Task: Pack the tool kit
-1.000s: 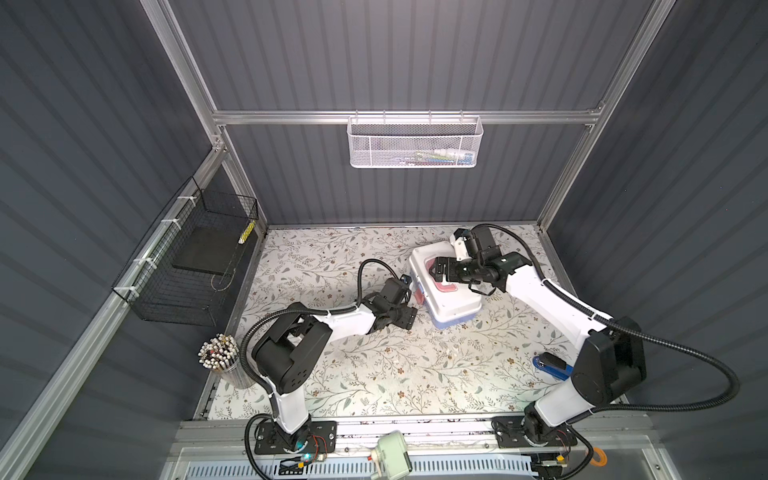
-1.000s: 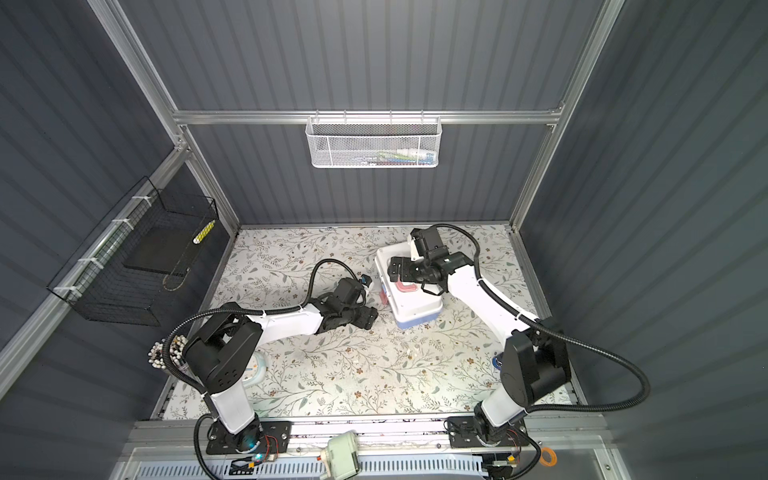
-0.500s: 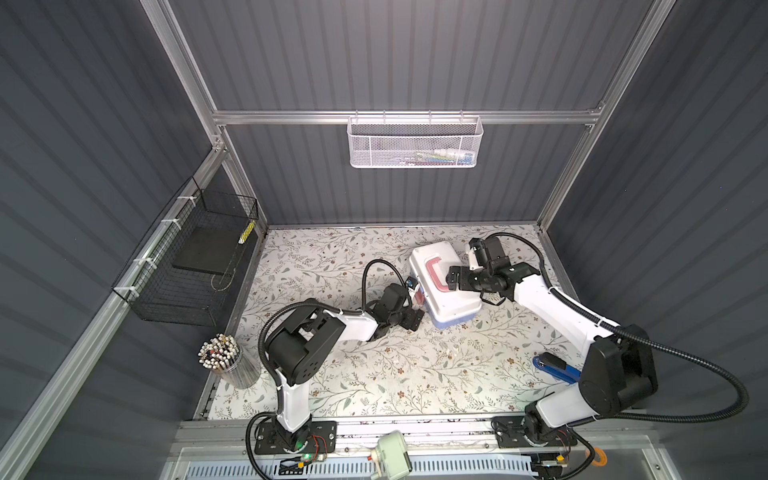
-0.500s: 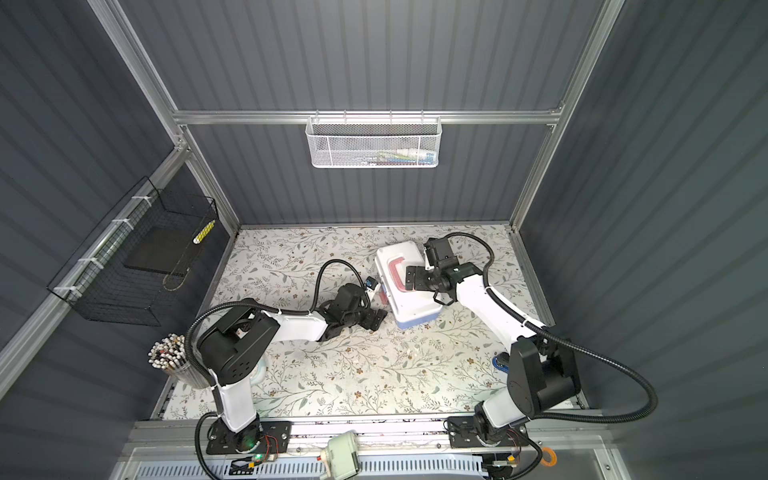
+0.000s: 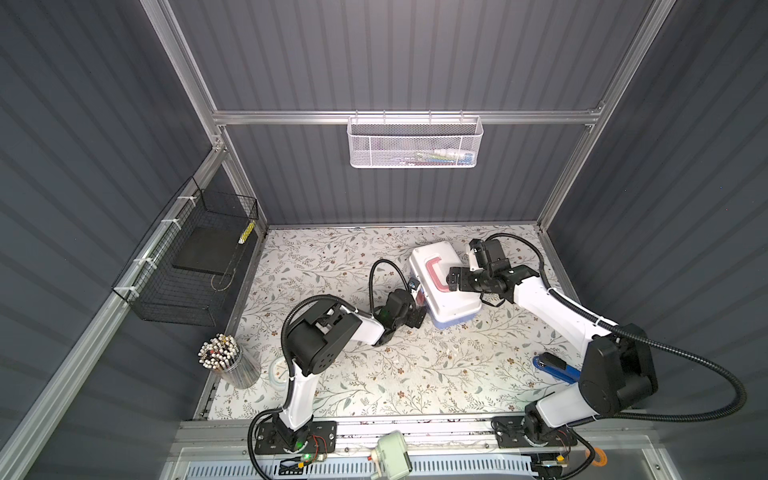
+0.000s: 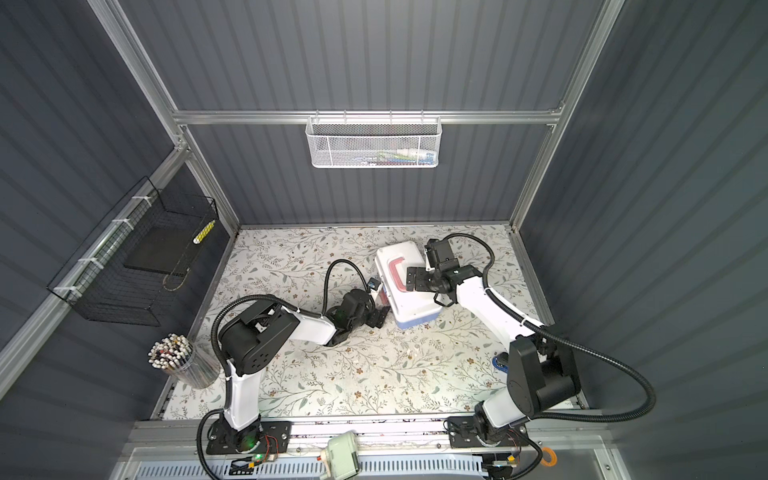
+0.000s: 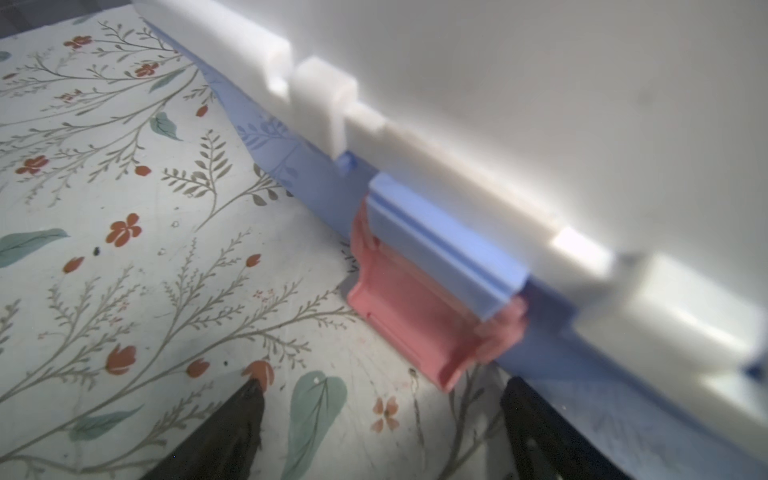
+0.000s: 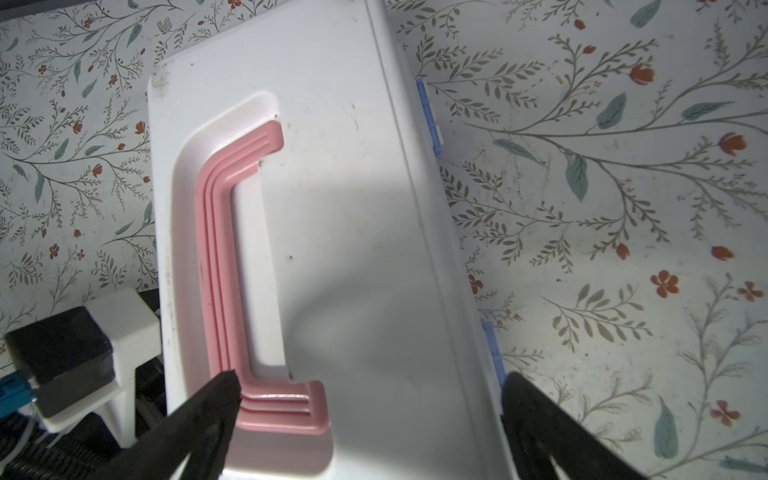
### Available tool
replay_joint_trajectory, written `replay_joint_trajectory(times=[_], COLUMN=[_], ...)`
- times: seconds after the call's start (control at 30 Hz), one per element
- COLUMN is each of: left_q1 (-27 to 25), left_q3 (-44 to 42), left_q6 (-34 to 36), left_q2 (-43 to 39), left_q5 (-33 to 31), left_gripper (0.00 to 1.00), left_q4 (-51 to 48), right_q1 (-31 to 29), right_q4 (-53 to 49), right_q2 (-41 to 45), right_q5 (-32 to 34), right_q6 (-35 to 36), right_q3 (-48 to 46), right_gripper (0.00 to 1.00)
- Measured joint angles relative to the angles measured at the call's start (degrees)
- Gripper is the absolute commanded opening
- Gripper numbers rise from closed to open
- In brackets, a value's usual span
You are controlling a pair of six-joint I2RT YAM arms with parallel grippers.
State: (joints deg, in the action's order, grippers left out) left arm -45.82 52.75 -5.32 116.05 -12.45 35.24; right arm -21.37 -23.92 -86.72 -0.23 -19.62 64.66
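One tool kit (image 5: 455,297), white lid (image 8: 353,208), pink handle (image 8: 216,249)

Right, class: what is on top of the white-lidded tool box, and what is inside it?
A pink handle lies flat in a recess of the white lid. The lid is down and hides whatever is inside.

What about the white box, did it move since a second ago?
No. The white box sits on the same flowers of the table cover, just as near the back wall as before.
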Motion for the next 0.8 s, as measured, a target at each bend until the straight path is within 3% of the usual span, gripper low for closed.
replay_joint_trajectory(times=[0.47, 0.8], left_q1=[-0.8, -0.9], left_q3=[-1.2, -3.0], left_q6=[0.5, 1.1], left_q2=[0.4, -5.5], left_q5=[-10.5, -14.6], left_gripper=[0.90, 0.90], left_q4=[6.4, 4.8], right_q1=[0.0, 0.0], right_q4=[1.3, 2.3], right_q2=[0.0, 0.2], right_q5=[0.0, 0.1], right_q6=[0.1, 0.0], right_q3=[-3.0, -3.6], right_gripper=[0.99, 0.99])
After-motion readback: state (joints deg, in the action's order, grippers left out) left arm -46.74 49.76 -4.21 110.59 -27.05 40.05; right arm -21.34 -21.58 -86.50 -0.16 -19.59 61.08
